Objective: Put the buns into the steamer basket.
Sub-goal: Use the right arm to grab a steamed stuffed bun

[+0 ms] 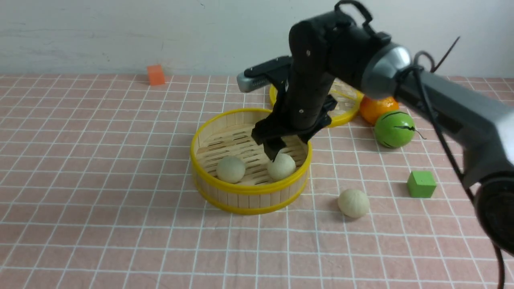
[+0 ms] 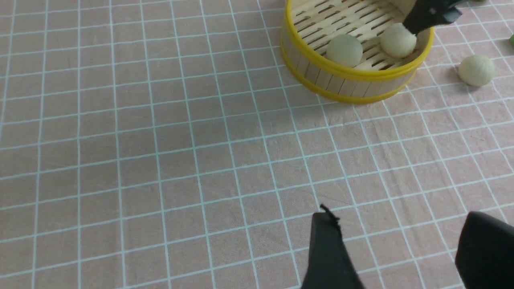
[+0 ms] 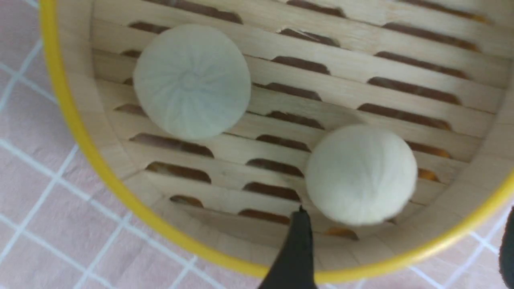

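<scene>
Front view. Round bamboo steamer basket with yellow rims [image 1: 249, 188] stands on the pink checked table [image 1: 120, 180]. We count two cream-white pleated buns on its slatted floor: left bun [image 1: 231, 169] and right bun [image 1: 281, 166]. Third bun [image 1: 353, 203] lies on the table outside, near the basket's right side. Right gripper [image 1: 287, 146] hangs just above the right bun.

Left wrist view. Left gripper [image 2: 401, 241] is spread wide and empty, well apart from the basket.

Right wrist view. Right gripper [image 3: 401, 249] is released, fingers parted. We see both basket buns lying free on the slats.
</scene>
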`<state>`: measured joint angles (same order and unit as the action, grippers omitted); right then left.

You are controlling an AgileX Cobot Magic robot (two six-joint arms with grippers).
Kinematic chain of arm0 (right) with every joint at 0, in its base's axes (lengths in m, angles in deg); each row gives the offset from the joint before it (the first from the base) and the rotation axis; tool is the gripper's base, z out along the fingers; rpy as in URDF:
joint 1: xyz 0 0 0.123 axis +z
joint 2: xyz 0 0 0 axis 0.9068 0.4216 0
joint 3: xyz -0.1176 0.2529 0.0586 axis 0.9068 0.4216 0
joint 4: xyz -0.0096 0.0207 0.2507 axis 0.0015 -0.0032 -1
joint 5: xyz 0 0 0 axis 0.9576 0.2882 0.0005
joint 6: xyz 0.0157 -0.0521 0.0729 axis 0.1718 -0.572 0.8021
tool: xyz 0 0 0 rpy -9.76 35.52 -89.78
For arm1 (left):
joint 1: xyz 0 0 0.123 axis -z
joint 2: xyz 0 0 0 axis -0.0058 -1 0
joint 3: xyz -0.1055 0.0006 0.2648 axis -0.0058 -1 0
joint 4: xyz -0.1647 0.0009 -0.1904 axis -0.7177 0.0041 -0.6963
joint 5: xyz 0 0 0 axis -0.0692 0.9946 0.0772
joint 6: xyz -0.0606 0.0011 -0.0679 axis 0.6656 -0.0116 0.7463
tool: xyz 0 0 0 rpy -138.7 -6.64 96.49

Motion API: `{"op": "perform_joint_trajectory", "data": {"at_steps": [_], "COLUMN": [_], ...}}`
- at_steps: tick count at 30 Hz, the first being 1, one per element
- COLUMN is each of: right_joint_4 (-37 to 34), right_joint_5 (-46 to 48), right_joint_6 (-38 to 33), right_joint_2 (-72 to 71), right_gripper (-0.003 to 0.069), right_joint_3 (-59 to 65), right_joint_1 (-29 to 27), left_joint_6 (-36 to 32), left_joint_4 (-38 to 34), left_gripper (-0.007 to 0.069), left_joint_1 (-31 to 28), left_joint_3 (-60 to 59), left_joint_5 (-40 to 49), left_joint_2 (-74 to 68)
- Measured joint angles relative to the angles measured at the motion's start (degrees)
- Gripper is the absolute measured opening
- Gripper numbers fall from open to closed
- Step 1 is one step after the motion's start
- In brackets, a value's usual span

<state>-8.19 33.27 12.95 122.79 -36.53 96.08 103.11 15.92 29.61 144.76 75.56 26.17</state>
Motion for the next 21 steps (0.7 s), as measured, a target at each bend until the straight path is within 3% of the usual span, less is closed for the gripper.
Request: {"op": "perform_joint_trajectory", "data": {"at_steps": [6,11,15,21], "right_joint_4": [2.01,2.18,2.30,2.60], "right_joint_5": [0.70,0.92,0.46,-10.10], "right_joint_6": [-2.03,-1.83,-0.11,4.76], "right_joint_2": [-6.65,-10.22,-10.12,-9.31], "right_gripper": [0.0582,0.0493,0.0468,0.0465], "right_joint_3": [2.81,14.48,23.79,31.80], "right_joint_1": [-0.98,-3.84,-6.35,-9.59], "left_joint_6": [0.00,0.00,0.00,0.00], "left_joint_4": [-0.05,-0.05,-0.05,-0.11], "left_gripper": [0.0397,0.0394,0.0394,0.0394], "left_joint_1": [0.00,0.00,0.00,0.00], "left_joint_3": [0.00,0.00,0.00,0.00], "left_joint_5": [0.00,0.00,0.00,0.00], "left_joint_2": [0.00,0.00,0.00,0.00]}}
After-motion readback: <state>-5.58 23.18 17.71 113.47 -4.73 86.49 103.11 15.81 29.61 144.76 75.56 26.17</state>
